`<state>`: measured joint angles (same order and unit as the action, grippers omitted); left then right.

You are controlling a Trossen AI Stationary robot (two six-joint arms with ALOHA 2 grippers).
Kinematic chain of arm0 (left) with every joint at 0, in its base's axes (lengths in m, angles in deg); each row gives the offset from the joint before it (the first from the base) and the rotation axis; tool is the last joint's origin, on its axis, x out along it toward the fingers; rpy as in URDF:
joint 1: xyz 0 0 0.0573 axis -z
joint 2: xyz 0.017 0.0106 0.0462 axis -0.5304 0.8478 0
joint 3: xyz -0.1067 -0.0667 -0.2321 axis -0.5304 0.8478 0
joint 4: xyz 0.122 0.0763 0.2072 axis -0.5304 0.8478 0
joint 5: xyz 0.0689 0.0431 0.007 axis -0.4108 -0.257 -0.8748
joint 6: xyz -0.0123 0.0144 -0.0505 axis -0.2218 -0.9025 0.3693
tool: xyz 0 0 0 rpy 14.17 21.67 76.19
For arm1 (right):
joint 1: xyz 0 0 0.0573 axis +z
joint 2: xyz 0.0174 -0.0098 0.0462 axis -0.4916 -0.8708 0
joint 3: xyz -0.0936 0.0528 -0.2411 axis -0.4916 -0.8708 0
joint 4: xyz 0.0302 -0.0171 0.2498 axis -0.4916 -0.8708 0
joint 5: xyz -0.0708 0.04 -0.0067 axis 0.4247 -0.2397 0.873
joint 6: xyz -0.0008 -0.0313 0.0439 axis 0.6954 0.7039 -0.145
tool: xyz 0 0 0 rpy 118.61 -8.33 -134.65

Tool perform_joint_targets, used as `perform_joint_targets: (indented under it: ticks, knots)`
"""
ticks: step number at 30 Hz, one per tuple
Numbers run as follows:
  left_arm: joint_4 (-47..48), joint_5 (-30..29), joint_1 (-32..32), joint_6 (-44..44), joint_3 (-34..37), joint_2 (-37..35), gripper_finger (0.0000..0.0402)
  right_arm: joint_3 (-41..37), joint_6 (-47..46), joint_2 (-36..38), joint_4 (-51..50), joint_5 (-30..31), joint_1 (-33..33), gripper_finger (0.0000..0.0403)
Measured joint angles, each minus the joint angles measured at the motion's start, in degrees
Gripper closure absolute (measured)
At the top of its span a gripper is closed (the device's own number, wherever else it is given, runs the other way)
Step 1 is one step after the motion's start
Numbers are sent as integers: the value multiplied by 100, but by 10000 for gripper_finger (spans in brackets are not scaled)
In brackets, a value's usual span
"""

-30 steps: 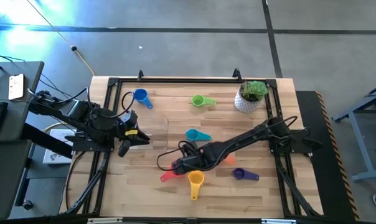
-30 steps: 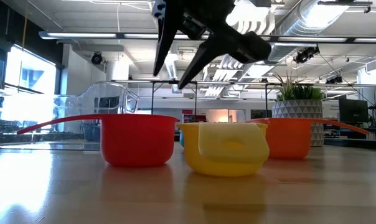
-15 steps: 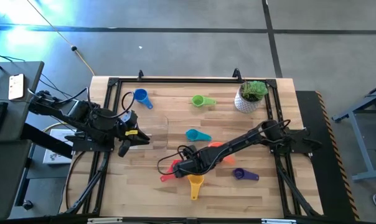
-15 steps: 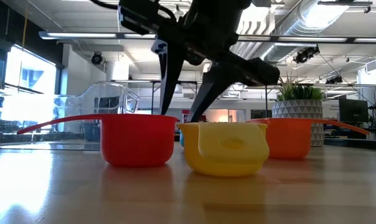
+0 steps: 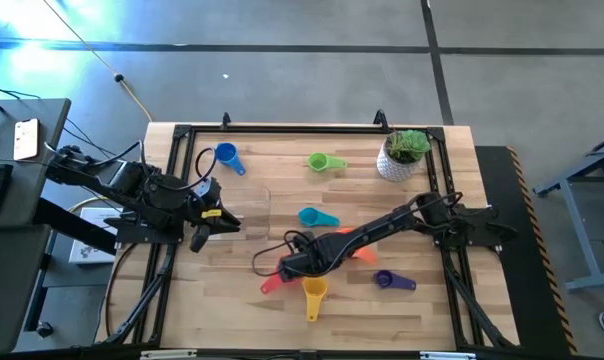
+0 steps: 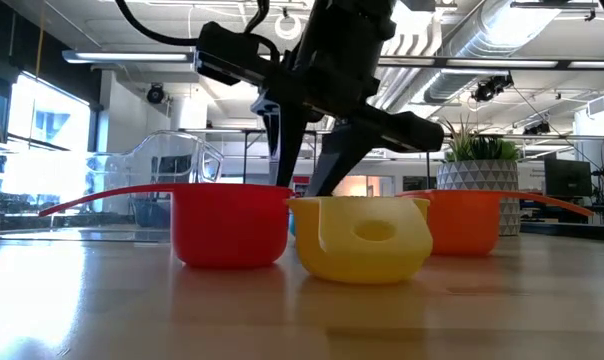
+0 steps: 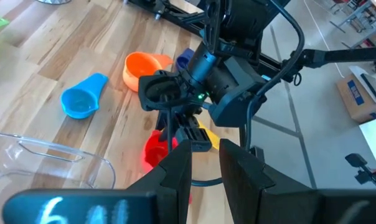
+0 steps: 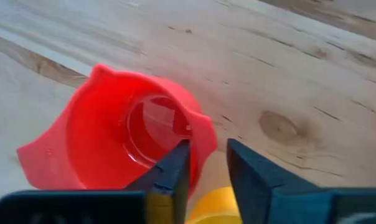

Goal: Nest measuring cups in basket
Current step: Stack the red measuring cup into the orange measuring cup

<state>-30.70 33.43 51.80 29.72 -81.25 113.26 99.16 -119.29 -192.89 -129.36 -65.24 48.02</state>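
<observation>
A red cup (image 5: 272, 283) stands upright on its base on the wooden table, next to a yellow cup (image 5: 314, 290). My right gripper (image 5: 285, 266) reaches in from the right and comes down on the red cup's rim, closing on its wall. An orange cup (image 5: 360, 250), a purple cup (image 5: 392, 281), a cyan cup (image 5: 317, 217), a green cup (image 5: 325, 161) and a blue cup (image 5: 225, 157) lie spread over the table. The clear basket (image 5: 250, 205) stands left of centre. My left gripper (image 5: 204, 232) waits slightly open at the basket's left. My right gripper is closing on the red cup's wall at the rim (image 8: 203, 140), on the side toward the yellow cup. One finger (image 8: 175, 171) is inside the cup and one (image 8: 250, 177) outside. The fingers come from above, slanting down. The cup stands upright with its base (image 6: 230, 262) on the table.
A white pot with a green plant (image 5: 402, 155) stands at the far right. A black frame (image 5: 282, 130) runs around the table's edges. The yellow cup (image 6: 362, 240) sits close against the red cup (image 6: 230, 225), with the orange cup (image 6: 472, 225) behind it.
My right gripper has come down and a little toward the table's right, onto the red cup's rim, and its fingers have closed a little. The red cup has slid slightly toward the yellow cup.
</observation>
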Motion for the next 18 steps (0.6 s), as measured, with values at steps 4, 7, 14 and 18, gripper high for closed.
perform_joint_targets:
  ticks: [4,7,14,18]
  knots:
    - [-2,0,0,-95,0,0,327,0,214,0,38,-43,-35,376]
    - [-1,0,0,-100,0,0,328,0,242,0,67,-2,-60,394]
    - [1,4,0,-104,0,0,327,0,391,31,287,55,-97,398]
    - [70,9,0,-104,0,2,327,0,672,136,342,67,-97,398]
